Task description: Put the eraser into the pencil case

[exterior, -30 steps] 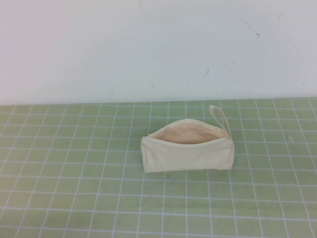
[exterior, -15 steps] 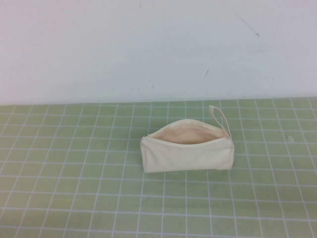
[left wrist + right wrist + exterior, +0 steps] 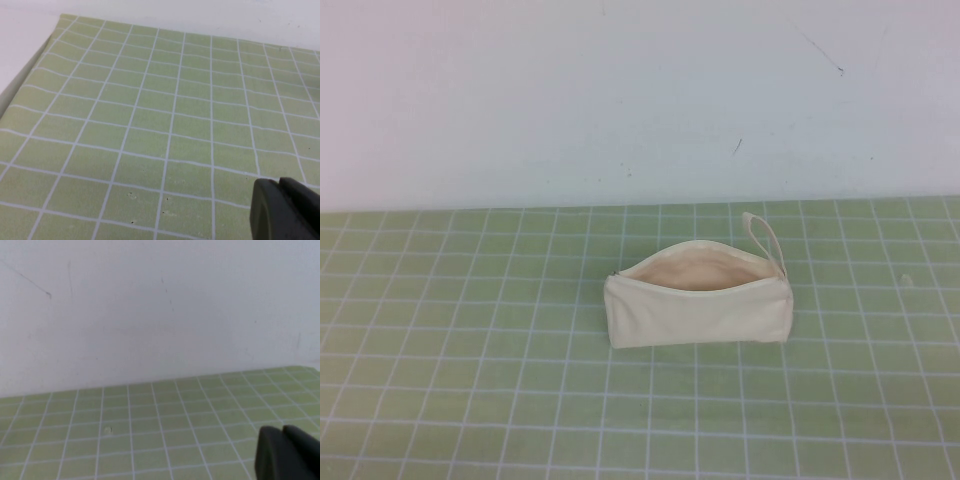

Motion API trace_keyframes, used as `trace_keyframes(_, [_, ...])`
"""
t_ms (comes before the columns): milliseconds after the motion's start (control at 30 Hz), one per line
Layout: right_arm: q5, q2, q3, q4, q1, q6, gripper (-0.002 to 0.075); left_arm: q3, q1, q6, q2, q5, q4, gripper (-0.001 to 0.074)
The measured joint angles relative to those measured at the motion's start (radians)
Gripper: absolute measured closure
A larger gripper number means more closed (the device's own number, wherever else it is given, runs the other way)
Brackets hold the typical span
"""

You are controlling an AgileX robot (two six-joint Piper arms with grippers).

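Observation:
The pencil case (image 3: pixel 695 310) is a cream-white fabric pouch lying on the green grid mat in the middle of the high view. Its zip is open and shows the beige lining (image 3: pixel 695 270). Its thin wrist loop (image 3: pixel 765 238) points to the back right. No eraser shows in any view. Neither arm appears in the high view. My left gripper (image 3: pixel 280 183) shows only in the left wrist view, its dark fingertips pressed together, empty, above bare mat. My right gripper (image 3: pixel 283 430) shows only in the right wrist view, fingertips together, empty, above the mat near the wall.
The green mat (image 3: pixel 470 380) with white grid lines covers the table up to a white wall (image 3: pixel 620 100) at the back. A faint pale speck (image 3: pixel 908 280) lies on the mat right of the case; it also shows in the right wrist view (image 3: pixel 107 430). The mat's edge (image 3: pixel 30 70) shows in the left wrist view.

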Motion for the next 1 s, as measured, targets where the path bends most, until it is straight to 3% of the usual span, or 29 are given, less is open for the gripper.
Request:
trace_keyframes(200, [-0.05, -0.002, 0.082, 0.053, -0.001, 0.015, 0.0727, 0.0, 0.0, 0.0, 0.0, 0.0, 0.0, 0.0738])
trace_keyframes(367, [0.009, -0.045, 0.095, 0.565, -0.001, -0.484, 0.0727, 0.0, 0.0, 0.0, 0.0, 0.0, -0.002, 0.0738])
trace_keyframes(433, [0.077, -0.045, 0.095, 0.652, -0.001, -0.574, 0.0727, 0.0, 0.0, 0.0, 0.0, 0.0, -0.002, 0.0738])
trace_keyframes(500, [0.144, -0.045, 0.095, 0.657, -0.001, -0.573, 0.0727, 0.0, 0.0, 0.0, 0.0, 0.0, -0.002, 0.0738])
trace_keyframes(667, [0.216, -0.045, 0.095, 0.498, 0.042, -0.357, 0.0727, 0.0, 0.0, 0.0, 0.0, 0.0, -0.002, 0.0738])
trace_keyframes(1000, [0.223, -0.045, 0.095, 0.474, 0.067, -0.317, 0.0727, 0.0, 0.0, 0.0, 0.0, 0.0, -0.002, 0.0738])
